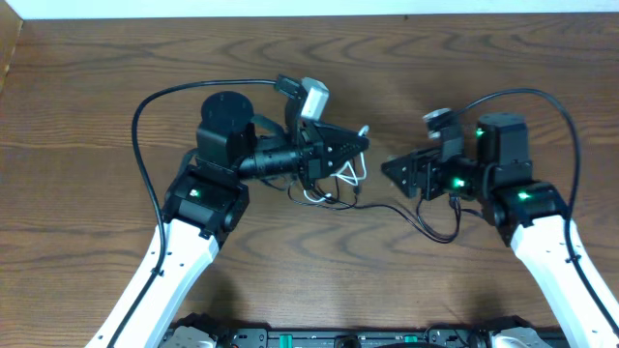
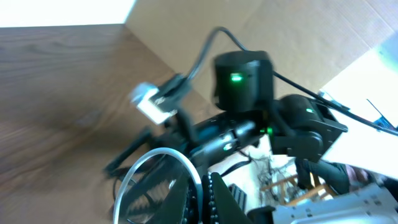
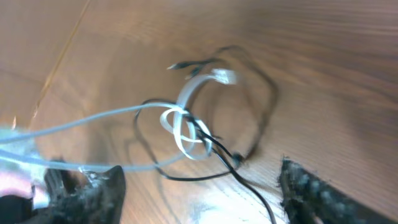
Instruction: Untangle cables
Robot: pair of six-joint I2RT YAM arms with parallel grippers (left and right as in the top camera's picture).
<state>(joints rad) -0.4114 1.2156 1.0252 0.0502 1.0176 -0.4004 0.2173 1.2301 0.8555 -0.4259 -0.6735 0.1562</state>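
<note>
The white cable (image 1: 355,178) and the thin black cable (image 1: 427,228) hang tangled above the wooden table between my arms. My left gripper (image 1: 356,147) points right and is shut on the white cable, whose loop curves past the jaws in the left wrist view (image 2: 133,172). My right gripper (image 1: 389,169) points left, open and empty, just right of the tangle. In the right wrist view the white cable (image 3: 185,140) is knotted with the black cable (image 3: 268,118). The black strand passes between the spread right fingers (image 3: 199,190).
The table (image 1: 87,145) is brown wood. Thick black robot wires (image 1: 563,111) arc over the left arm (image 1: 145,106) and the right arm. The right arm (image 2: 242,81) fills the left wrist view. The table's back edge runs along the top of the overhead view.
</note>
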